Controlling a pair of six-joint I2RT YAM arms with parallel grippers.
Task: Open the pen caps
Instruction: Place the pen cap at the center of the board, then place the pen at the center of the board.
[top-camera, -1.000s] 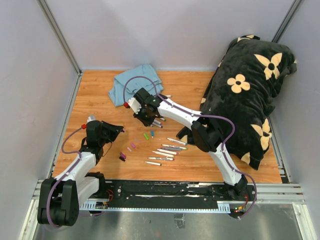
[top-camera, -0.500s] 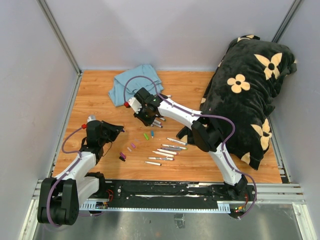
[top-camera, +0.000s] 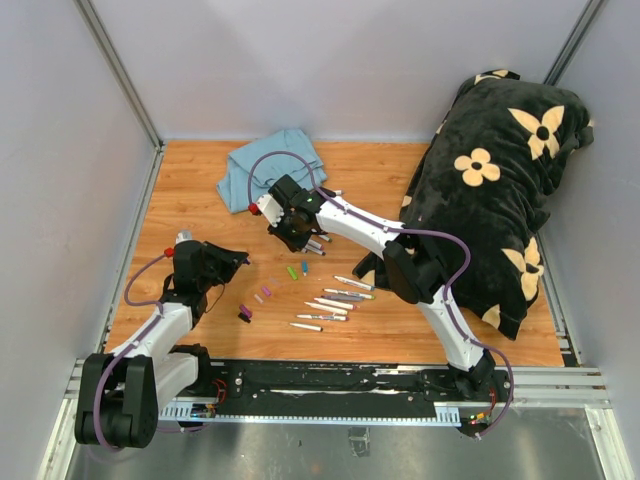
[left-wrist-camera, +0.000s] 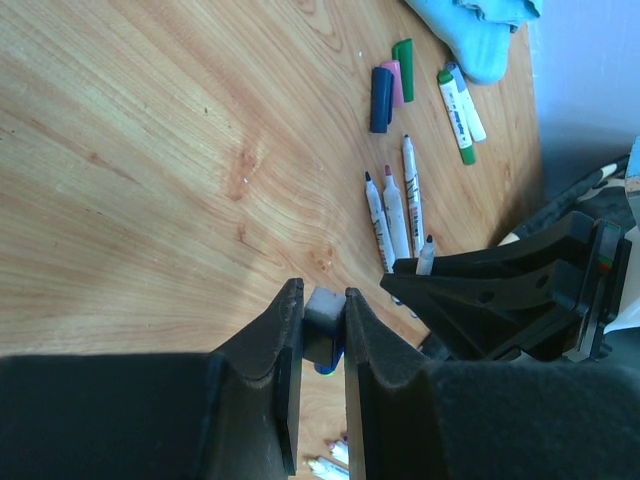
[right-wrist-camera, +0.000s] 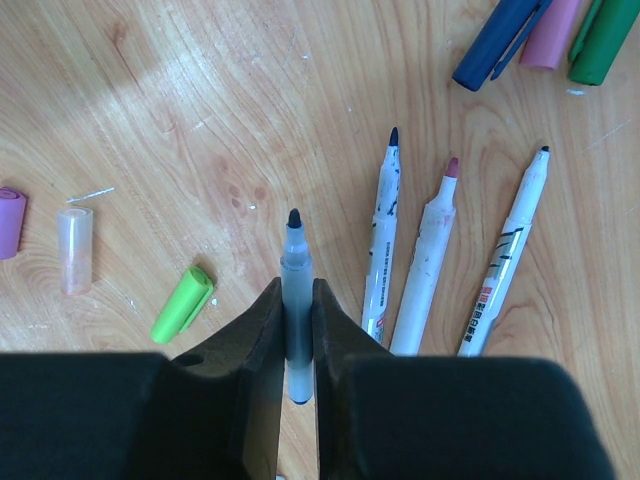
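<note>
Wooden worktop strewn with loose caps and bare markers; left claw pinches a small whitish-blue cap, right claw is clamped on an uncapped dark-tipped marker.

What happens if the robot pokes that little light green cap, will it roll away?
Probably not: the light green cap is a small round tube lying on its side on the smooth wooden table, but its side clip would likely stop it from rolling away. It looks like hollow plastic, so probably very light and stiff, not squishy.
</note>
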